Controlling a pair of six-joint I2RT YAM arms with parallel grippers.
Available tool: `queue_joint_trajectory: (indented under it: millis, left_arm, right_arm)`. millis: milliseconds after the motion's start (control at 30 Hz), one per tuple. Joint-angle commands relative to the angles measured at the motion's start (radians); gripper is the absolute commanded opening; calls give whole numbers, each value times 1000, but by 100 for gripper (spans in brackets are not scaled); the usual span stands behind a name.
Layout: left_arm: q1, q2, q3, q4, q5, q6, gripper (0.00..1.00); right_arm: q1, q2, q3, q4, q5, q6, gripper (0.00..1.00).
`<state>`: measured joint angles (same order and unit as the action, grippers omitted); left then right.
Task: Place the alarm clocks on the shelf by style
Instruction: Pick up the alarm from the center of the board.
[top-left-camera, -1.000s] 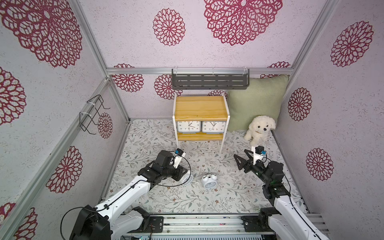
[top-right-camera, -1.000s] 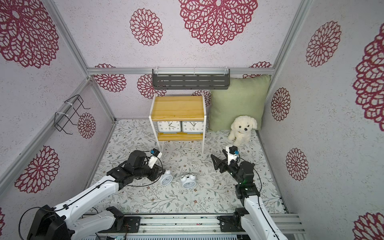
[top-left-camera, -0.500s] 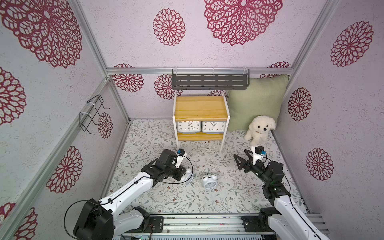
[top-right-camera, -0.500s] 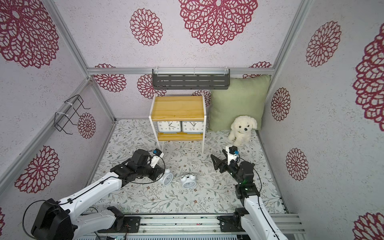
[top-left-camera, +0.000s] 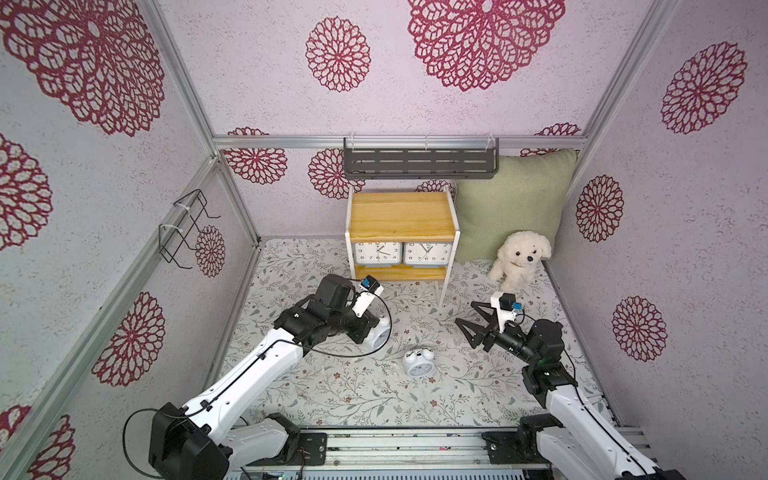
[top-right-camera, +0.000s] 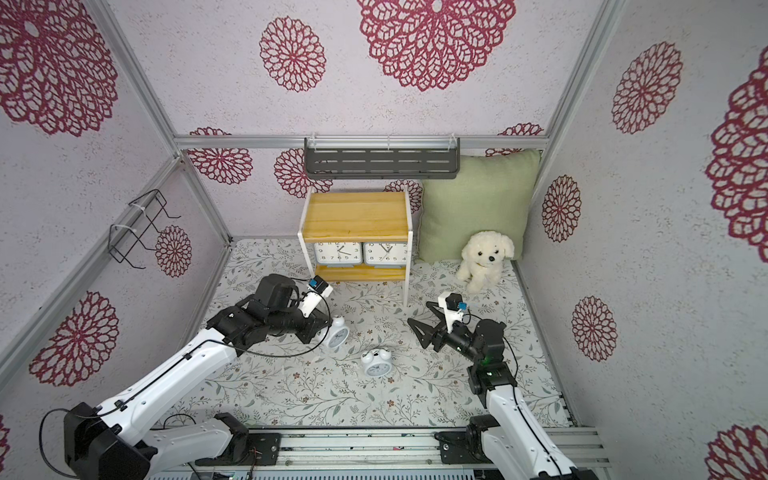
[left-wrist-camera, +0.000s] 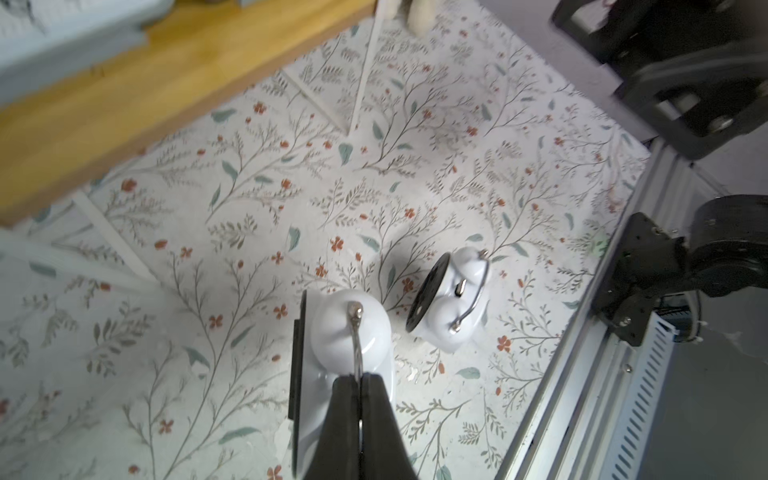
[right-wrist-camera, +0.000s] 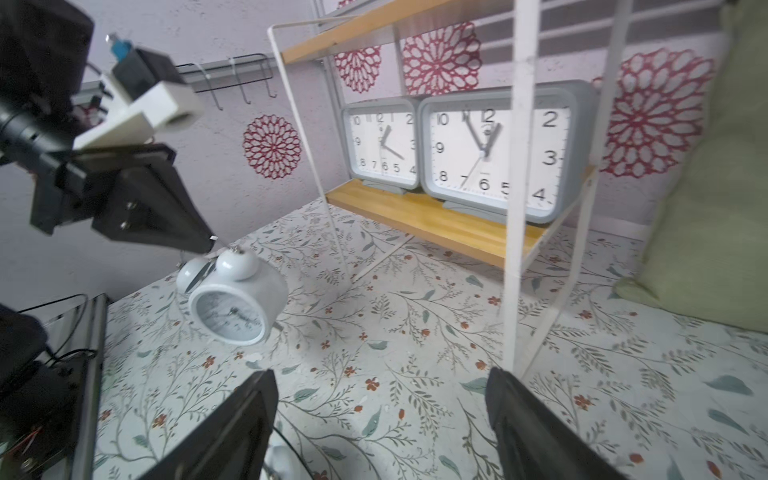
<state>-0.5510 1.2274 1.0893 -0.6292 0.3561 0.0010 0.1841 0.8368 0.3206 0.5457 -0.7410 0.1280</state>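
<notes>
Two grey alarm clocks (top-left-camera: 377, 253) (top-left-camera: 427, 254) stand side by side on the lower board of the shelf (top-left-camera: 401, 216), also in the right wrist view (right-wrist-camera: 384, 143) (right-wrist-camera: 490, 153). My left gripper (left-wrist-camera: 360, 376) is shut on the wire handle of a white twin-bell clock (left-wrist-camera: 345, 345), which hangs tilted just in front of the shelf (top-left-camera: 380, 334) (top-right-camera: 336, 332) (right-wrist-camera: 232, 303). A second twin-bell clock (top-left-camera: 418, 360) (left-wrist-camera: 449, 299) lies on the floral floor to its right. My right gripper (top-left-camera: 465, 313) (right-wrist-camera: 380, 374) hovers open and empty, right of both.
A green cushion (top-left-camera: 515, 208) leans in the back right corner with a white plush dog (top-left-camera: 519, 259) before it. A dark grey slotted rack (top-left-camera: 419, 163) hangs above the shelf. A black wire rack (top-left-camera: 187, 228) is on the left wall. A metal rail (top-left-camera: 415, 449) runs along the front.
My left gripper has shut on the twin-bell clock's handle, and the clock has been lifted off the floor. The right arm has moved slightly to the left.
</notes>
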Motion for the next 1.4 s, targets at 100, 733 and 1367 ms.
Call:
queue_joint_trajectory:
  millis: [100,733,1367]
  left_arm:
    - [26,173,325,-213,266,214,0]
    - [-50,440,771,-594,339,442,0]
    - [-87,489,861,-641,345,470,0]
  right_arm:
    - [67,83,123,41,-192,-75,87]
    - [180,287,322,-68,-275,-205,92]
    - [236,340,373,-161,-299,-261,92]
